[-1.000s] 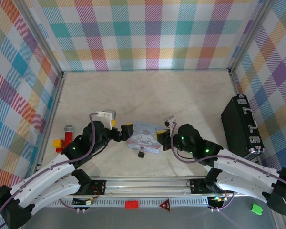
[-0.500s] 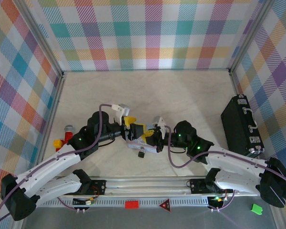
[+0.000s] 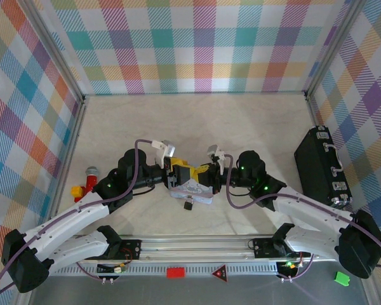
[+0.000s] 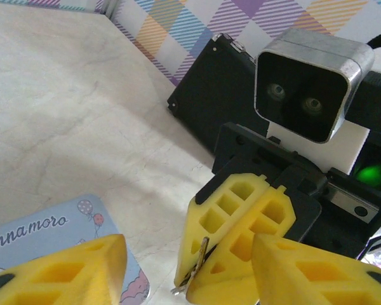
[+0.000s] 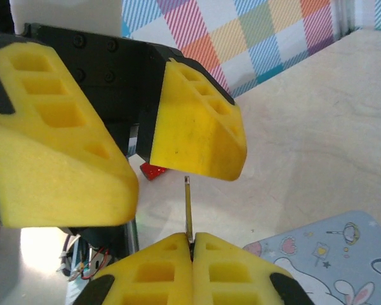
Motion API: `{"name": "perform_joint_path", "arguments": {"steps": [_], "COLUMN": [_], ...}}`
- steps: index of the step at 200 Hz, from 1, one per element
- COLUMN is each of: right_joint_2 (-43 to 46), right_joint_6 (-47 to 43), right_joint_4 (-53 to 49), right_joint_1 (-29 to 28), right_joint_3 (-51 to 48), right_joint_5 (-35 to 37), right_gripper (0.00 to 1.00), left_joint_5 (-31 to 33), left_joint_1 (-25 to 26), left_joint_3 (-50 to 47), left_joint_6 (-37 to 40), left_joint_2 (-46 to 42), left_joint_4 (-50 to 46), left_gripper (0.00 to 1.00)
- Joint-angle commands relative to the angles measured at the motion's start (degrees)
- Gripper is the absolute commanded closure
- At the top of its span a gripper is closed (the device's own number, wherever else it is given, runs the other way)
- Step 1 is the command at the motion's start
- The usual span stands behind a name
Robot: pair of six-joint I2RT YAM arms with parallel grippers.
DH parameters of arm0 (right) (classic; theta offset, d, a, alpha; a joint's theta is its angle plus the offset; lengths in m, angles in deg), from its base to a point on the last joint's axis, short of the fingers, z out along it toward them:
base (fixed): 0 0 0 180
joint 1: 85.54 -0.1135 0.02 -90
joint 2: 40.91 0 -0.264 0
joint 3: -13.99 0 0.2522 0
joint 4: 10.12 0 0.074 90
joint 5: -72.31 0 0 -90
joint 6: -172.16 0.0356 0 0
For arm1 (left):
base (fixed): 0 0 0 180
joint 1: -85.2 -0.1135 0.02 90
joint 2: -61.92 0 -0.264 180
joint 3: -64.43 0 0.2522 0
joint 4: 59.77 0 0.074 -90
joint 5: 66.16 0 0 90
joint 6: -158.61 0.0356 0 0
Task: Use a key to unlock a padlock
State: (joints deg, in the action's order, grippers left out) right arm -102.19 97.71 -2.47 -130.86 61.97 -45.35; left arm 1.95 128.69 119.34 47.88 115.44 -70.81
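Checked walls enclose a pale desk (image 3: 197,124). At far left lies a red-and-yellow toy (image 3: 86,184), clear of both arms. The left claw (image 3: 178,170) stands partly open and holds nothing, its pads flanking the key (image 5: 188,206). Below sits a pastel tin (image 3: 193,192), with the padlock (image 3: 187,205) on the desk just before it. The right claw (image 5: 192,244) is clamped on the key. A black case (image 3: 320,168) sits far right.
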Motion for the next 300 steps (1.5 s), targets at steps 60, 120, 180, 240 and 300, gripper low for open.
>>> {"name": "perform_joint_path", "arguments": {"steps": [60,120,180,240,300], "right_joint_2": [-1.8,-1.5,-1.7,-1.3,-0.9], "right_joint_6": [2.2,2.4,3.4,4.3,5.9], "right_joint_4": [2.9,2.7,2.9,3.1,4.0], "right_joint_1": [0.4,0.8,1.2,1.4,1.6], "right_joint_3": [2.7,2.3,2.4,2.4,1.7], "right_joint_5": [-4.7,-3.1,-2.7,-2.1,-0.9], "right_gripper": [1.0,1.0,1.0,1.0,0.82], "left_joint_5": [-2.9,-3.1,-3.7,-1.4,4.7], "left_joint_1": [0.5,0.5,0.5,0.5,0.5], "left_joint_3": [-0.7,-0.9,-0.5,0.1,-1.5], "left_joint_6": [-1.6,-1.6,-1.3,-2.0,-5.7], "left_joint_2": [1.3,1.4,1.6,2.2,2.3], "left_joint_4": [4.9,4.8,4.3,3.8,6.4], "left_gripper": [0.61,0.74,0.85,1.0,1.0]}}
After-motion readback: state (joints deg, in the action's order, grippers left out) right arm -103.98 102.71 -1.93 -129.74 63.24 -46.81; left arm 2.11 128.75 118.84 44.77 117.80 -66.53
